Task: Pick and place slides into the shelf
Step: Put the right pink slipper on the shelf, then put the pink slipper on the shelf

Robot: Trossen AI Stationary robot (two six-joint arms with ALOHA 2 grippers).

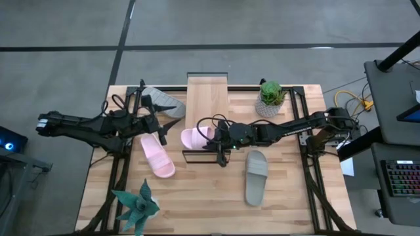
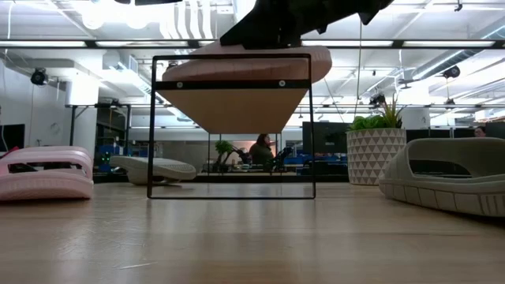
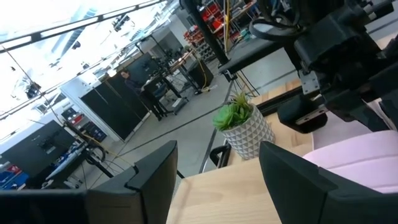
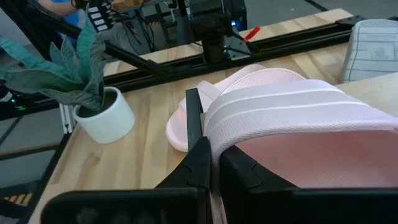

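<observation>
The shelf [image 1: 207,98] stands mid-table, a light wood plank on a black frame [image 2: 231,192]. A pale pink slide [image 1: 195,136] is at the shelf's near end [image 2: 252,65], with my right gripper [image 1: 215,137] shut on it. The second pink slide [image 1: 157,156] [image 2: 43,173] lies sole-down on the table left of the shelf. One grey slide [image 1: 164,101] lies far left of the shelf, the other grey slide [image 1: 256,176] to its near right [image 2: 446,177]. My left gripper [image 1: 161,126] hovers open beside the shelf's left side [image 3: 214,186], touching nothing. My right gripper [image 4: 217,165] holds the pink slide by the side of its wide strap [image 4: 214,127], pinched with one finger outside [image 4: 199,158] and the other finger [image 4: 242,171] under the strap. It comes from the table's right. The slide sits level at the shelf top; whether its sole rests there I cannot tell.
A green plant in a white patterned pot [image 1: 270,99] stands right of the shelf's far end. A spiky plant in a white pot [image 1: 136,206] stands at the near left edge. Black frame rails run along the table's left and right sides. Bare wood lies near the middle front.
</observation>
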